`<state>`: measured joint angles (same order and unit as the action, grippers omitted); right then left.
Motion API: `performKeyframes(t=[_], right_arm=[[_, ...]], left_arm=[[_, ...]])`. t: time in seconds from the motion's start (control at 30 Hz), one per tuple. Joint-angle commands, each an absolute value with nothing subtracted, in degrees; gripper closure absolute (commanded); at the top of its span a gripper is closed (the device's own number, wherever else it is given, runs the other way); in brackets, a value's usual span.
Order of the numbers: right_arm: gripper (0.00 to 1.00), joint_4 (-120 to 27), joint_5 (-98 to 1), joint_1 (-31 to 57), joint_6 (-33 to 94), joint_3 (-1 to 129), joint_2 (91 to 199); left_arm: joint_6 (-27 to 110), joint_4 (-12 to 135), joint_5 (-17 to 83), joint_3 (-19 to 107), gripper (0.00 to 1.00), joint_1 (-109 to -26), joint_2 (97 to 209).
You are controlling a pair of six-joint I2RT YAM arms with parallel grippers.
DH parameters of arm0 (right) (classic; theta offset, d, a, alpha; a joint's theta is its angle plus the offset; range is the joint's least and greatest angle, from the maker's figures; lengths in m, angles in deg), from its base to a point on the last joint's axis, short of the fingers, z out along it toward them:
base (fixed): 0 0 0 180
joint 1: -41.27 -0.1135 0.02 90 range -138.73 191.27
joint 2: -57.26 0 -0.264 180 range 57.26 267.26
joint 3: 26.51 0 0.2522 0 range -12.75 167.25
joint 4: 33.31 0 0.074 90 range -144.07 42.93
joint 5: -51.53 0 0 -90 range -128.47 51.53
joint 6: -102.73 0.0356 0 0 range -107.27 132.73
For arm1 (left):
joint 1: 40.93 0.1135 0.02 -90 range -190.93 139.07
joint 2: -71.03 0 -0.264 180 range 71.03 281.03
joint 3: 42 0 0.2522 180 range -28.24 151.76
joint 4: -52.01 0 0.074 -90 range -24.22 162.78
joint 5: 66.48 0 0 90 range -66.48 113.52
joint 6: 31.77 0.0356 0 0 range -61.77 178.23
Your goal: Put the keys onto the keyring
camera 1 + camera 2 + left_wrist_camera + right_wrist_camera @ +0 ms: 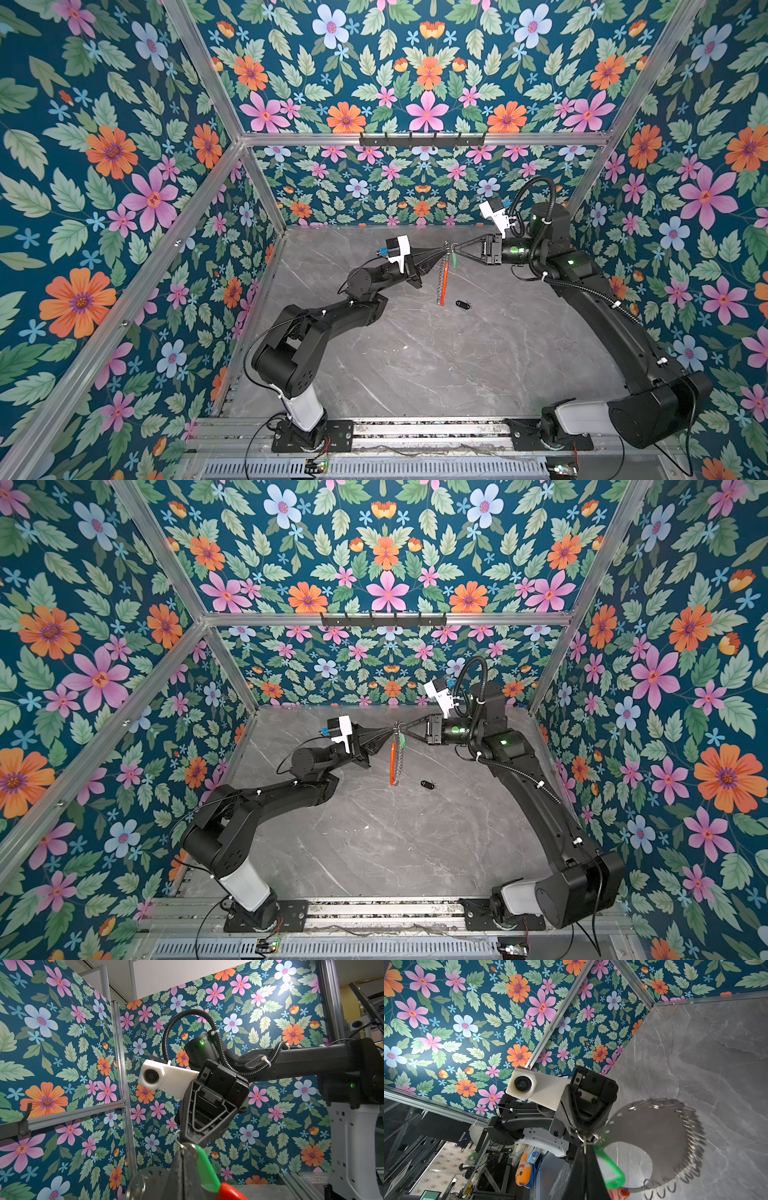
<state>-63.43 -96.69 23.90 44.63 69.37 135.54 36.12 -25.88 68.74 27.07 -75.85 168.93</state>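
The keyring [443, 282] hangs edge-on in mid-air, with its red-orange arc and fringe of silver split rings showing in both top views [395, 762]. My left gripper [446, 249] is shut on the keyring's top edge. My right gripper [456, 248] meets it tip to tip, shut on the small ring of the green-tagged key [454, 259]. In the right wrist view the grey hoop [654, 1136] spreads beside the green tag [612, 1167]. In the left wrist view the tag [204, 1165] lies against my shut fingers [182, 1169]. The black-fob key [462, 304] lies on the table.
A grey marble table [436, 365] sits inside floral walls with aluminium posts. A black hook rail [422, 141] runs along the back wall. The arm bases stand on the front rail [428, 432].
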Motion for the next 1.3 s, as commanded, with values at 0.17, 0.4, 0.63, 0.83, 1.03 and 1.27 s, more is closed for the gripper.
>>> performKeyframes(t=[0.17, 0.4, 0.63, 0.83, 1.03, 1.27], right_arm=[[1.00, -64.5, -94.7, 23.8, 45.3, 70.5, 136.8], [1.00, -66.6, -93.6, 23.8, 46.2, 69.2, 137.7], [1.00, -66.8, -93.6, 23.8, 47.9, 65.5, 137.2], [1.00, -64.3, -95.5, 24.1, 51.4, 65.0, 137.8], [1.00, -60.9, -95.6, 24.1, 51.6, 65.1, 136.2], [1.00, -52.5, -97.5, 24.2, 52.4, 62.2, 132.5]], left_arm=[[36.5, -29.8, 69.6, 27.6, 1.00, -75.9, 168.7], [37.5, -29.9, 69.0, 27.7, 1.00, -75.9, 168.2], [38.3, -29.9, 68.0, 28.4, 1.00, -76.0, 168.2], [38.2, -29.9, 68.0, 29.0, 1.00, -76.7, 168.6], [38.3, -29.9, 67.3, 28.0, 1.00, -76.8, 168.5], [37.2, -29.9, 67.0, 27.9, 1.00, -76.8, 168.8]])
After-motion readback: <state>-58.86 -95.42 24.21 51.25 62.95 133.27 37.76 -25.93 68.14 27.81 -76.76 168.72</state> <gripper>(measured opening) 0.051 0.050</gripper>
